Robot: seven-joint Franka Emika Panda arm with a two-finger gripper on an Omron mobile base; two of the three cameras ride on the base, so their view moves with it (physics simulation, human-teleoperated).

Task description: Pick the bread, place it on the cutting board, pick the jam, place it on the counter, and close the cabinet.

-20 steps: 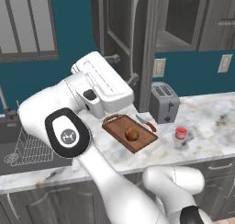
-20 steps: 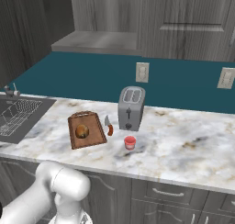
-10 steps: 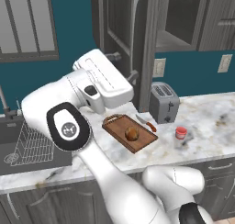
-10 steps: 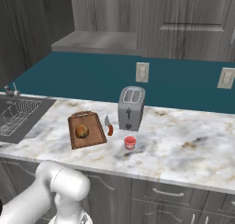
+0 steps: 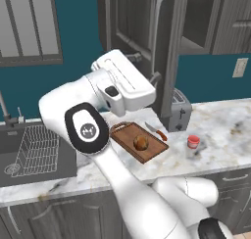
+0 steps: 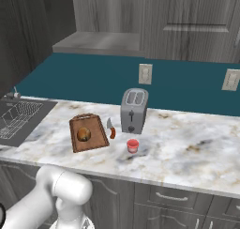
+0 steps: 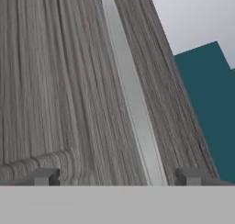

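The bread lies on the cutting board. To its right the red-lidded jam stands on the marbled counter. The cabinet door hangs open above the counter, and my hand is raised close against it. In the hand view the door's wood grain is very near, with its silver bar handle running down between the fingertips. My gripper is open, holding nothing.
A toaster stands behind the jam, with a red-handled knife beside the board. A sink with a wire rack is at the left. Wall outlets sit on the teal backsplash.
My hand has edged up and to the right, closer to the cabinet door, whose edge seems to have swung slightly right. Bread, board and jam have not moved.
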